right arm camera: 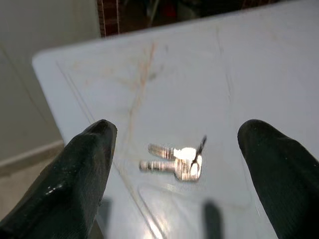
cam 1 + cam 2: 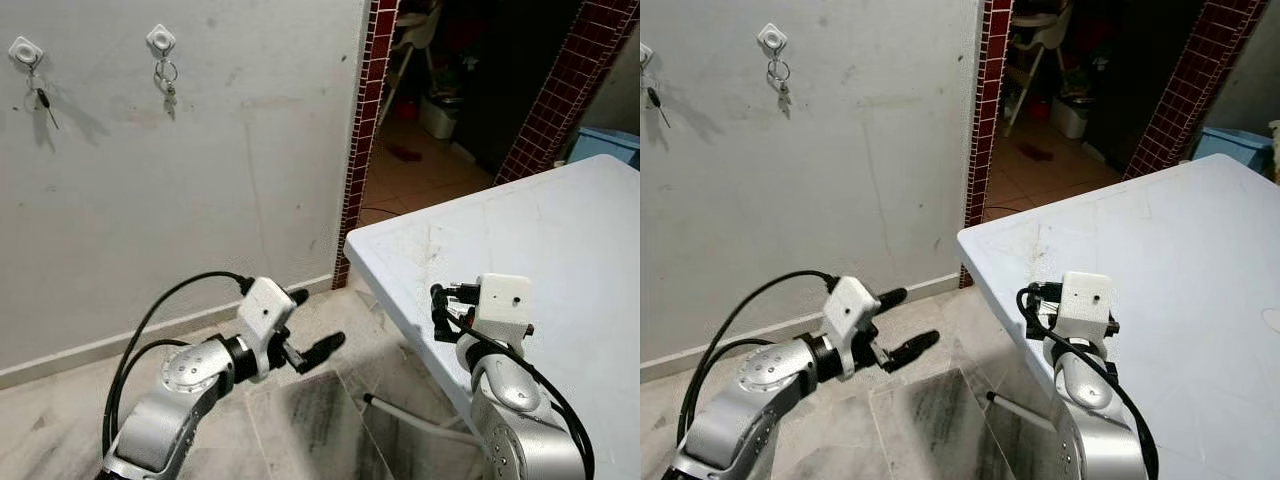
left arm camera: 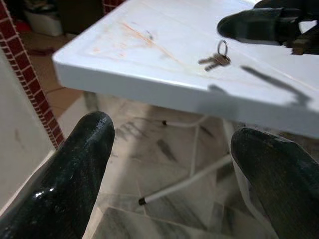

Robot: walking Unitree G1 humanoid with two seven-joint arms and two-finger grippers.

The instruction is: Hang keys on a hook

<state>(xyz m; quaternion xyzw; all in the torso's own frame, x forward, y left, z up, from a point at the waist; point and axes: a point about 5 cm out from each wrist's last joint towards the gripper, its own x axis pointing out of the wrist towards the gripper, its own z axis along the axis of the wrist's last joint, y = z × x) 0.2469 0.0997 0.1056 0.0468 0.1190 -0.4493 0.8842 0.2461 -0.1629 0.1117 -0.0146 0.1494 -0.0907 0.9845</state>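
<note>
A small bunch of silver keys (image 1: 177, 162) lies flat on the white table (image 2: 560, 230), close to its near corner. My right gripper (image 1: 177, 128) hovers just above the keys, open, one finger on each side of them. My left gripper (image 2: 318, 322) is open and empty, held just above table height to the left of the table corner; its wrist view looks at the keys (image 3: 215, 59) from the side. On the grey wall, two white hooks are mounted: the left hook (image 2: 22, 50) carries a single key, and the right hook (image 2: 160, 40) carries a ring of keys (image 2: 167, 85).
A doorway framed by red-tiled pillars (image 2: 365, 140) opens beside the wall into a dim room with a white container (image 2: 440, 115). A blue bin (image 2: 610, 140) stands behind the table. A white table leg brace (image 2: 410, 415) runs low over the marble floor.
</note>
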